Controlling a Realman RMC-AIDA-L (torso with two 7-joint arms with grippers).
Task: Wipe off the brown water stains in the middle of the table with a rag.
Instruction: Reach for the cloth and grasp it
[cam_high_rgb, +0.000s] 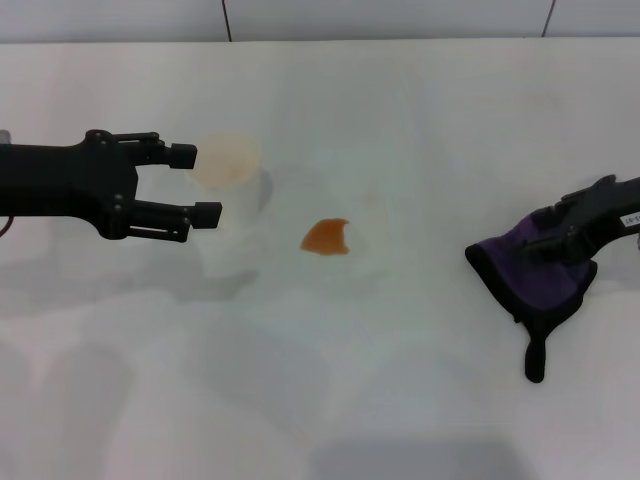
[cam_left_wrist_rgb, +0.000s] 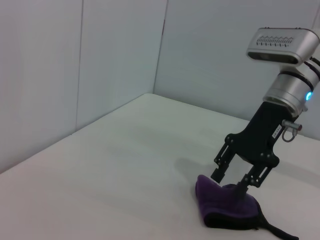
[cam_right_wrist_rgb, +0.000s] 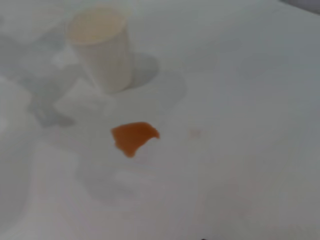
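Right claw (cam_left_wrist_rgb: 233, 180) part open over rag (cam_high_rgb: 535, 268) on table (cam_high_rgb: 400, 400); left claw (cam_high_rgb: 200, 184) spread wide beside cup (cam_high_rgb: 232, 180).

Head view: looks down from above onto the table (cam_high_rgb: 400, 400), taking in both arms
Left wrist view: low, faces across the tabletop to the right gripper (cam_left_wrist_rgb: 231, 181) over the rag (cam_left_wrist_rgb: 225, 205)
Right wrist view: close, angled down at the brown water stains (cam_right_wrist_rgb: 134, 137) and cup (cam_right_wrist_rgb: 102, 47)
Shared: head view also shows these
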